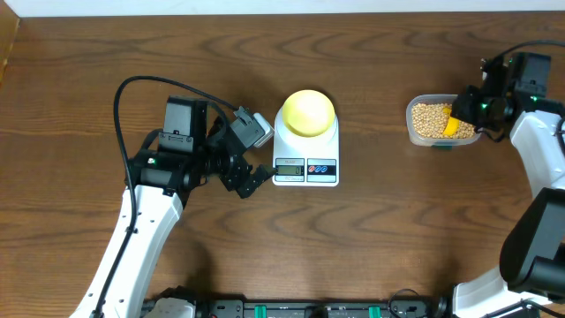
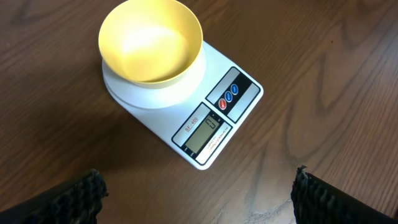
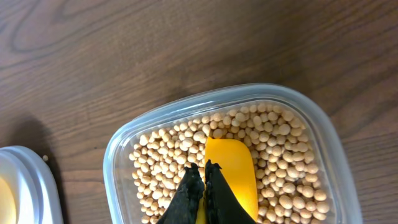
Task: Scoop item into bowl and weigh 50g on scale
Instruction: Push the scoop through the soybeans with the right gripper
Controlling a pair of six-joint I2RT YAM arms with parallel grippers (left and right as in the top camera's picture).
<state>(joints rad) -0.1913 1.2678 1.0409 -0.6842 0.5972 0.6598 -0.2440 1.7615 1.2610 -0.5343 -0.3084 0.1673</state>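
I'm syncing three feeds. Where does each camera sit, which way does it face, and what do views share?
Overhead: above the table, looking straight down at scale, bowl, bean tub; both arms show.
Left wrist: on the left arm, looking down past open fingers at bowl on scale.
Right wrist: on the right arm, facing into the tub; right gripper shut on yellow scoop.
Shared: overhead and left wrist show bowl and scale.
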